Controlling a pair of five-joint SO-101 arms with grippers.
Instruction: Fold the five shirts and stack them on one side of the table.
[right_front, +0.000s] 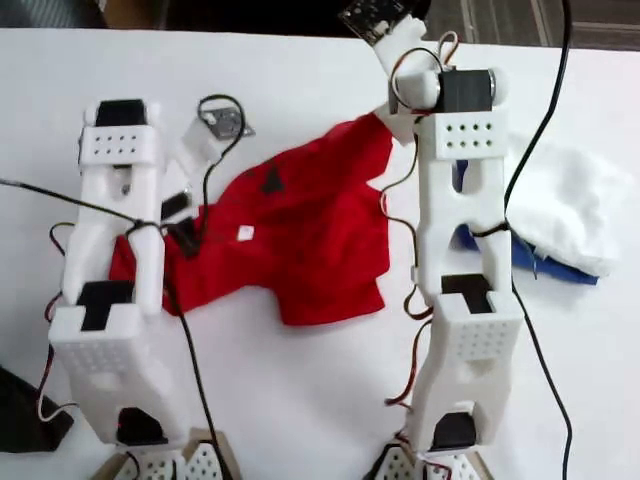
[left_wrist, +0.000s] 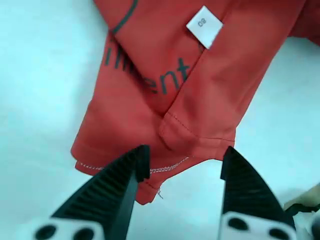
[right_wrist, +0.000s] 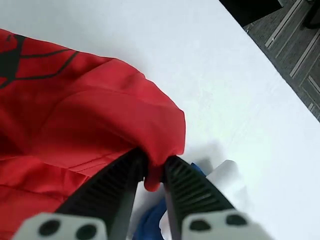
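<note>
Item under handling: one red shirt (right_front: 300, 230), lying crumpled and unfolded on the white desk (right_front: 300, 400) between the two arms. Its long axis runs diagonally, from a low corner beside the left arm to a raised corner at the far end of the right arm.

Right gripper (right_wrist: 155, 172): jaws pressed together on a bunched fold of that raised corner, with cloth showing between them. The fabric drapes away from the pinch toward the middle of the desk.

Left gripper (left_wrist: 182, 160): jaws spread and holding nothing, poised just over the stitched hem at the opposite end. The shirt lies directly ahead of these jaws, and its edge falls in the gap between them. A small flap is turned over at the hem. This arm is judged nearer to the free end, so the second grasp falls to it.

Condition: the cloth is wrinkled, with dark print on it and a white tag (left_wrist: 204, 26) exposed.

A white shirt (right_front: 575, 205) lies over a blue shirt (right_front: 530, 258) at the right side of the desk, beside the right arm.
</note>
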